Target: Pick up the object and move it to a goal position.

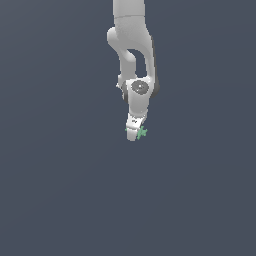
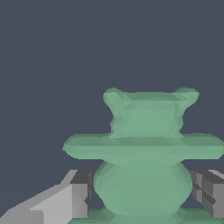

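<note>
place: simulator render | evidence: flat featureless slate-grey backdrop [image 1: 50, 200], smooth untextured shading

White jointed robot arm [image 1: 133, 55]: enters from the top edge, hangs downward near centre frame. White gripper [image 1: 134, 134]: at the arm's lower end, pointing down; finger spacing not discernible. Tiny light-green spiky-edged object [image 1: 142, 132]: at the gripper tip, protruding toward the exterior view's right. Uniform dark grey-blue background [image 1: 50, 190].

The arm [image 1: 131, 45] hangs down the middle of the exterior view. The hand [image 1: 134, 133] is at its lower end. The object [image 1: 142, 132] sits between the fingers [image 2: 70, 199], protruding toward the exterior view's right.
</note>
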`<state>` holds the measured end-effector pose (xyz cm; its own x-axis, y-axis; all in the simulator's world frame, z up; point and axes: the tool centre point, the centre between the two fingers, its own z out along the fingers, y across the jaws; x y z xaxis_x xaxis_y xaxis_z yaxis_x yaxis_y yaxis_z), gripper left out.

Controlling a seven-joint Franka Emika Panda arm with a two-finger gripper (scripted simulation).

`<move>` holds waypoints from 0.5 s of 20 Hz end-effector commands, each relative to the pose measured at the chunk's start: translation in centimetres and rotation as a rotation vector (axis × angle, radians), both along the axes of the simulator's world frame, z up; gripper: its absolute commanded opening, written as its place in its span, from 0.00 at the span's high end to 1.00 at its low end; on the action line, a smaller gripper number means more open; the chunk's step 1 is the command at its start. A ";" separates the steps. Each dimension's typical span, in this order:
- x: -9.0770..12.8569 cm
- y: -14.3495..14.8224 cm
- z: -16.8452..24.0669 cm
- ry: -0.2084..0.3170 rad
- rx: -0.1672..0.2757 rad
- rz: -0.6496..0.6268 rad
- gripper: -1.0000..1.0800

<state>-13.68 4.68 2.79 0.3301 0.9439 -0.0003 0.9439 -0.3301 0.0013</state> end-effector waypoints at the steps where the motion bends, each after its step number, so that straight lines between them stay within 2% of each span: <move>1: -0.1 1.7 0.4 0.000 0.000 0.001 1.00; 10: -0.1 9.8 2.2 0.001 0.001 0.001 1.00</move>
<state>-13.81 13.25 4.72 0.3276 0.9448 0.0002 0.9448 -0.3276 0.0006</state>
